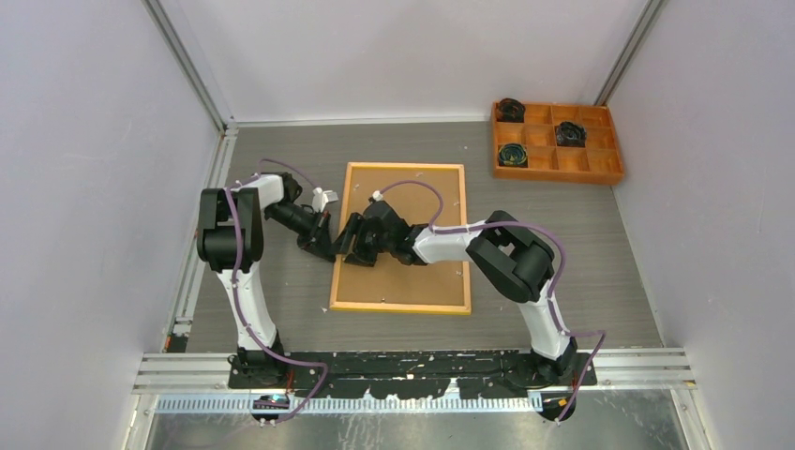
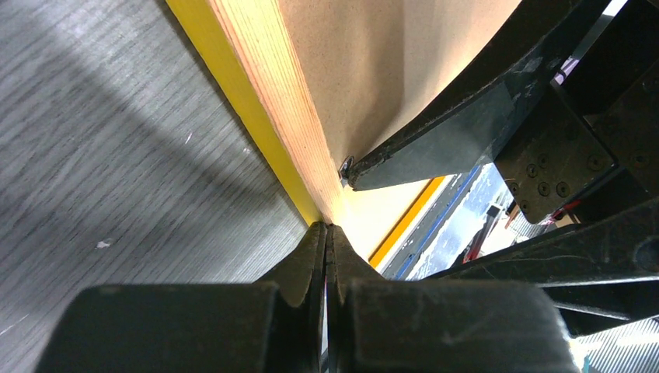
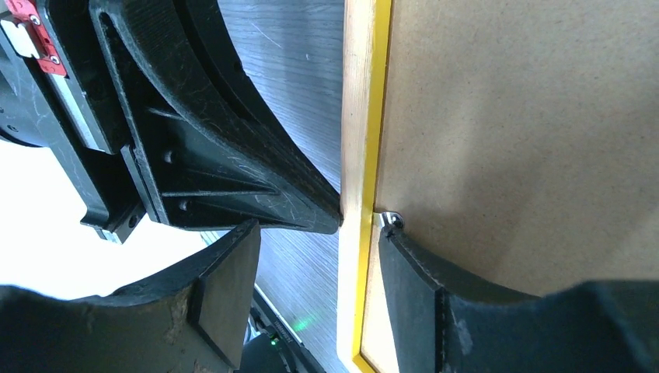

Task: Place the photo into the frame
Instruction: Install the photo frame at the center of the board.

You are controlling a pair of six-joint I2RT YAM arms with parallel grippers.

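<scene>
Left hand — shut — at frame edge

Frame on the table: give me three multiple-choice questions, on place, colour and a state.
1. Where does the frame lie? A) mid-table, between the arms B) in a tray C) against the wall
2. What colour is its thin border? A) red B) yellow C) blue
3. How do the right arm's jaws stand? A) shut beside the frame B) shut on a tray C) open, astride the frame's left rail
Answers: 1 A, top view shows it at centre. 2 B, both wrist views show yellow. 3 C, one finger sits outside the rail, one over the backing board.
</scene>
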